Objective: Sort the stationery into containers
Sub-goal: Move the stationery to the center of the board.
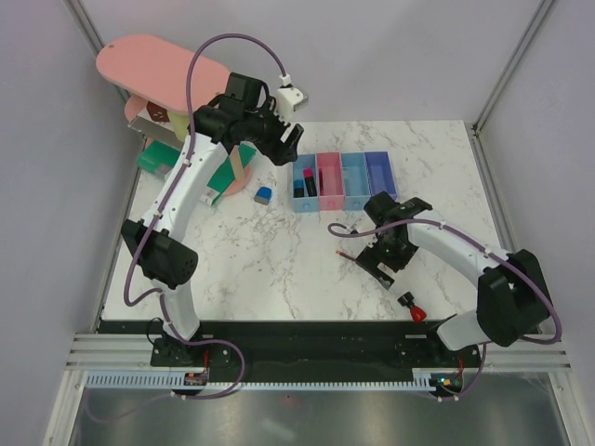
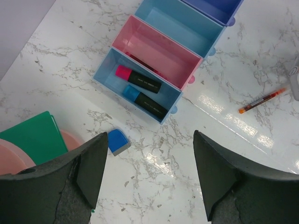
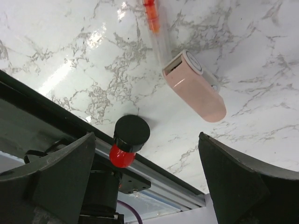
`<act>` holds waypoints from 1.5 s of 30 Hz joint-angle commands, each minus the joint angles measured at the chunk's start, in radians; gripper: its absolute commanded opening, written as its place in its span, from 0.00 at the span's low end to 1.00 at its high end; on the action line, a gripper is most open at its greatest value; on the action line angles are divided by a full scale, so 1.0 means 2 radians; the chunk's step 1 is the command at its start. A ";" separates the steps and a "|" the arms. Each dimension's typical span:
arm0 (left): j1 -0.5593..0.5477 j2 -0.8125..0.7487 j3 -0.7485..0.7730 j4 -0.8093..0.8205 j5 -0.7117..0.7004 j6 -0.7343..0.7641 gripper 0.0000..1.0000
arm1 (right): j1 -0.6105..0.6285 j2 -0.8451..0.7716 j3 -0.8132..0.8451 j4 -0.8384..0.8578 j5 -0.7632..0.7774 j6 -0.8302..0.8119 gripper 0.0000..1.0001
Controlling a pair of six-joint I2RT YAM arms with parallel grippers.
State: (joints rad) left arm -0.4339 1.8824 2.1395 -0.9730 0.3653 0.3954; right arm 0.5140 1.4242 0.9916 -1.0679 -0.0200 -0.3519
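White marble-patterned counter point(image 1: 279, 260) carries a row of four small open plastic bins at about 1 o'clock from its middle: light blue bin point(image 1: 304, 183), pink bin point(image 1: 329, 180), second light blue bin point(image 1: 354, 178) and purple-blue bin point(image 1: 381, 174), touching side by side. In the left wrist view the first light blue bin holds a pink-tipped black marker point(image 2: 139, 79) and a blue-tipped black marker point(image 2: 145, 101) lying parallel. A small blue-and-white block point(image 2: 117, 141) lies on the counter at 9 o'clock of the row, near a flat green box point(image 2: 28, 137). The left gripper point(image 2: 149, 140) hovers above the block and bins, jaws released and holding nothing. At 5 o'clock of the bins the right gripper point(image 3: 146, 140) hangs over the counter, jaws spread wide and bare. Beneath it lie a pale pink plastic device, a thin red pen point(image 3: 153, 21) just beside the device at its 11 o'clock, and a round red-and-black knob point(image 3: 128, 140) at the counter's near edge.
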 commanded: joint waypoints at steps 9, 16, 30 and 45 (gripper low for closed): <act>0.001 -0.014 0.007 -0.017 -0.019 0.035 0.80 | 0.004 0.034 0.013 -0.045 0.037 0.020 0.98; 0.000 -0.002 0.027 -0.022 -0.016 0.032 0.80 | 0.005 0.020 0.005 -0.057 0.034 0.008 0.98; 0.000 -0.018 0.012 -0.032 -0.032 0.039 0.81 | 0.007 -0.065 0.051 0.060 -0.041 -0.063 0.98; -0.015 -0.028 -0.011 -0.070 -0.033 0.054 0.81 | 0.007 -0.317 -0.143 -0.019 -0.113 -0.455 0.98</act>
State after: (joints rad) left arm -0.4442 1.8709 2.1132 -1.0805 0.2928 0.4660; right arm 0.5220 0.7776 0.6636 -1.0626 -0.1238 -1.1030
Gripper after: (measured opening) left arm 0.808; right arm 0.982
